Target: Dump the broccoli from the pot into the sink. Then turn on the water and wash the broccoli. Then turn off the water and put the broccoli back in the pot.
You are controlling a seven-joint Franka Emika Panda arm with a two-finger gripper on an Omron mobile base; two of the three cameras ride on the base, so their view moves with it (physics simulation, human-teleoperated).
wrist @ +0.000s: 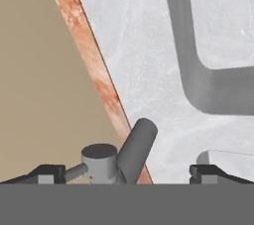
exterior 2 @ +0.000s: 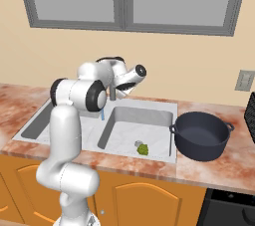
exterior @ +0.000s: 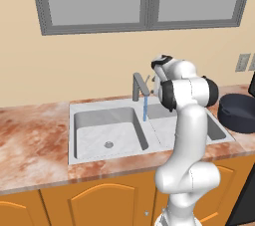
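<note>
The broccoli (exterior 2: 143,148) lies on the floor of the sink's right basin, near the front wall. The sink (exterior: 99,104) is pale grey with two basins. The dark pot (exterior 2: 201,134) stands upright on the counter right of the sink, nothing showing inside it. A thin blue stream of water (exterior: 145,108) falls from the faucet (exterior: 140,86) towards the divider between the basins, apart from the broccoli. My gripper (wrist: 128,172) is open above the faucet's base (wrist: 99,161), its fingers spread wide on either side of the base and its small side lever (wrist: 75,172).
A marbled reddish counter (exterior: 30,140) runs along both sides of the sink, with orange cabinets below. The beige wall with a window stands close behind the faucet. A dark appliance edge (exterior 2: 250,115) shows right of the pot.
</note>
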